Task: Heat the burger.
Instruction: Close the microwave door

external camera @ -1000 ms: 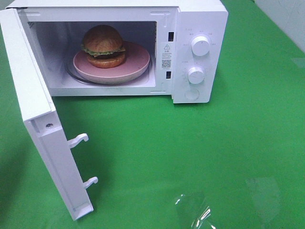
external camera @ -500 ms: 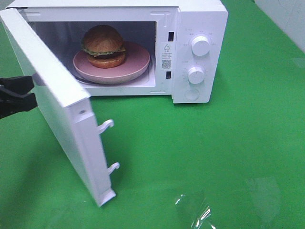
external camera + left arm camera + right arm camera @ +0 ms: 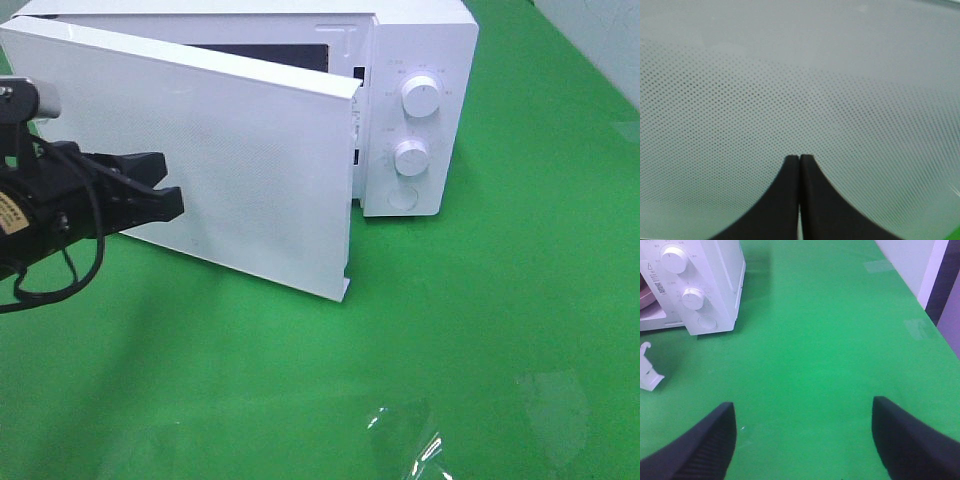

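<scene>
Left gripper point(image 3: 172, 188) with jaws closed, empty, pressed against microwave door point(image 3: 250, 170) — door nearly shut. Burger hidden behind it, likely inside. Right gripper point(image 3: 802, 406) open, idle. Left to do — latching, timer knob point(image 3: 411, 157).

Light is bright, diffuse and from overhead. The green table point(image 3: 500, 300) is saturated and throws a faint green cast on the white microwave door point(image 3: 230, 170). There's a soft shadow under the door's lower edge. The clear film patches point(image 3: 405, 440) by the table's front edge show glare. In the left wrist view the door's dot mesh is sharp at centre and hazy outward, and the left gripper point(image 3: 799, 159) is pure black. In the right wrist view the right gripper point(image 3: 802, 407) fingers point(image 3: 705, 440) are out of focus.
</scene>
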Motion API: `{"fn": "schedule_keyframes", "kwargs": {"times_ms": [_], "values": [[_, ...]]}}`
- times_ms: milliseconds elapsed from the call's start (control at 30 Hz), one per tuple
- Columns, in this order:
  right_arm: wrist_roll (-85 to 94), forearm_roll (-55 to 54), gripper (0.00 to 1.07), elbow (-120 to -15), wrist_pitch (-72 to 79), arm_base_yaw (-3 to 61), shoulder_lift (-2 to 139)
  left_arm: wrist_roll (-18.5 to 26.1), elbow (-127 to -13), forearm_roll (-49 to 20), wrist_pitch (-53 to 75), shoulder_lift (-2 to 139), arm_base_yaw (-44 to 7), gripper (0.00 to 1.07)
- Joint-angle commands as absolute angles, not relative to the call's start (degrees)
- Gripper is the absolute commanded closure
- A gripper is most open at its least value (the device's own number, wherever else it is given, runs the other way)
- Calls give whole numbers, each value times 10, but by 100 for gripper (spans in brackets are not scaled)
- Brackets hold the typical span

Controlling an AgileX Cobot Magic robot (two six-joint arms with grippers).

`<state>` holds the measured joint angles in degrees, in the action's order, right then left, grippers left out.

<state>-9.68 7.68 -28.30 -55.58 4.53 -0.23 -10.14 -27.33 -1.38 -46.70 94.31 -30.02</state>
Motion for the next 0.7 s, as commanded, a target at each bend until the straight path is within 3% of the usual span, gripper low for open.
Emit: {"fn": "schedule_keyframes", "kwargs": {"times_ms": [33, 433, 700], "values": [[-101, 76, 34, -281, -552, 42, -17, -85, -305, -62, -475, 965, -327, 107], [-101, 76, 34, -281, -552, 42, -17, -30, -429, -127, -470, 1042, -399, 107], [-101, 76, 34, -281, -552, 42, -17, -3, -508, -142, -426, 1081, -413, 107]]}}
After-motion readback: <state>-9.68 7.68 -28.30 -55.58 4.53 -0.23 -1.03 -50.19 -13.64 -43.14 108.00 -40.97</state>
